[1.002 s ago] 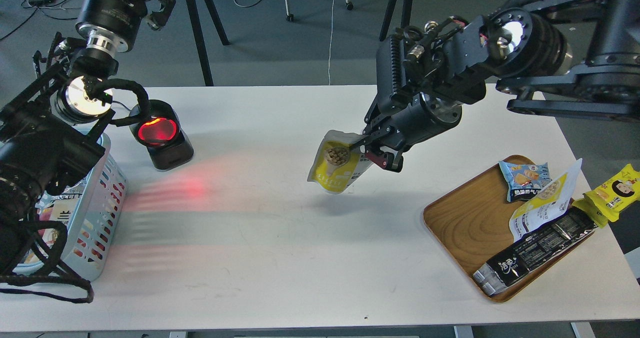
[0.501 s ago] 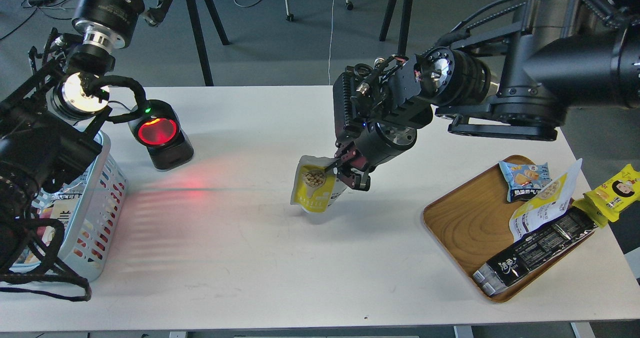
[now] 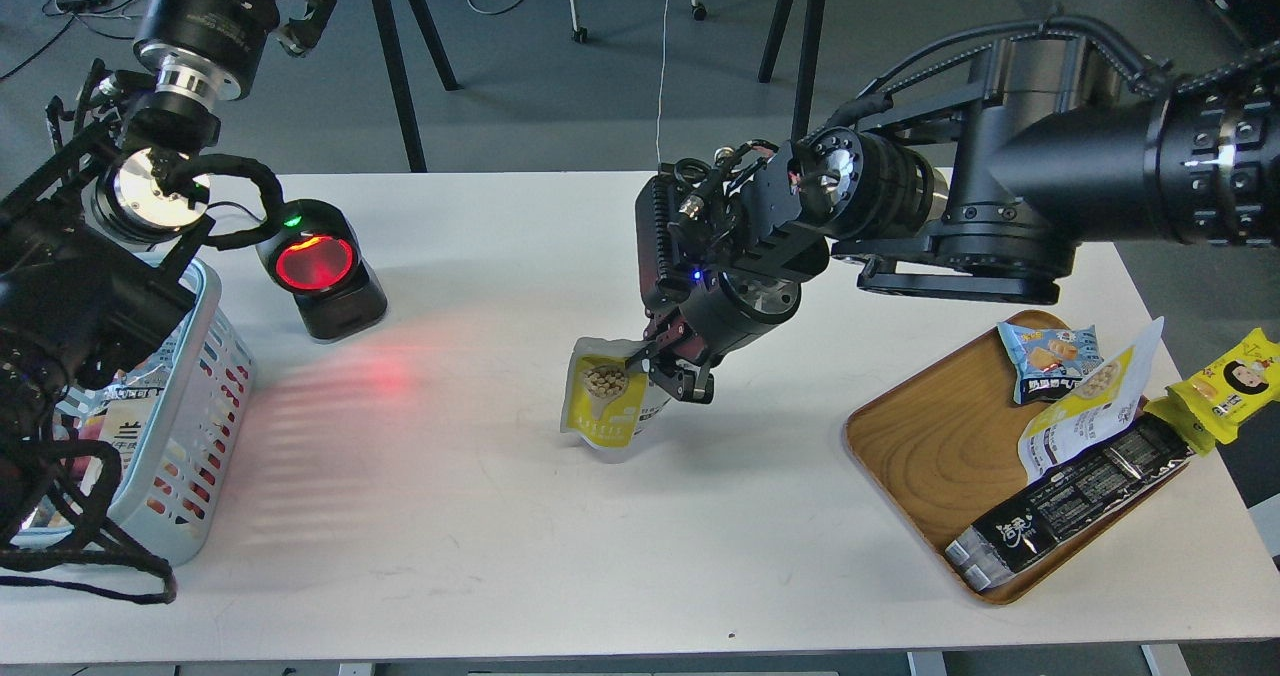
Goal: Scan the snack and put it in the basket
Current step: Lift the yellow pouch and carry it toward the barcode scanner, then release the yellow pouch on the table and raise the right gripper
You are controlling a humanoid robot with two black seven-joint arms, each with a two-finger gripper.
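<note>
The snack is a small pouch with a yellow lower half, a pale top and a round picture of beige balls. It hangs upright near the table's middle, its base at or just above the tabletop. My right gripper is shut on its upper right edge. The light blue slotted basket stands at the table's left edge, partly hidden by my left arm, with packs inside. My left gripper is raised at the top left, behind the table; its fingers are dark and hard to tell apart.
A black scanner with a glowing red window stands at the back left and throws red light on the table. A wooden tray at the right holds a blue pack, a flat yellow-and-white pouch and a long black bar pack. A yellow pack lies beside it.
My right gripper has carried the snack leftward and down, from above the table's middle right to near its middle. The left arm has shifted slightly left.
</note>
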